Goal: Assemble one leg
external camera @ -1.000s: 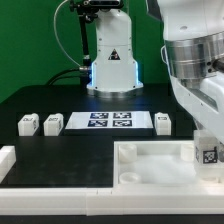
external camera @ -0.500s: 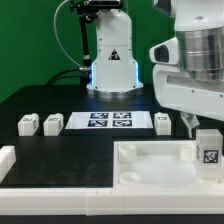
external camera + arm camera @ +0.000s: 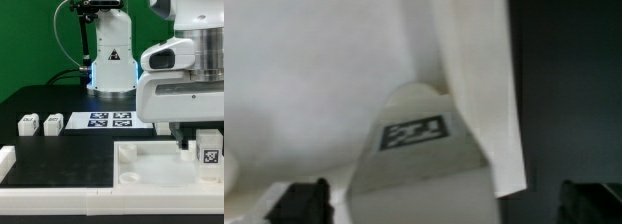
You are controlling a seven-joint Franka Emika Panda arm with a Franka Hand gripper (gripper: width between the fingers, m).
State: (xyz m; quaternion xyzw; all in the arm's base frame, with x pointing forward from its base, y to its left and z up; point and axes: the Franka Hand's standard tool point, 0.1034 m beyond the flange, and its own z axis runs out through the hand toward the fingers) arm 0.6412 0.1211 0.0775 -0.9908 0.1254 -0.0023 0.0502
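On the black table (image 3: 40, 100), the tray (image 3: 150, 172) holds one upright leg (image 3: 208, 147).

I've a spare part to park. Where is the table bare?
Bare table lies between the marker board and the tray, and before the two loose legs on the exterior view's left. Crowded at that view's right: the tray's corner, with the standing leg by the arm.

The leg (image 3: 402, 165), its tag (image 3: 415, 131) blurred, sits between the two dark fingertips of the gripper (image 3: 446, 202). These stand wide apart. Black worktop (image 3: 571, 90) shows beyond.
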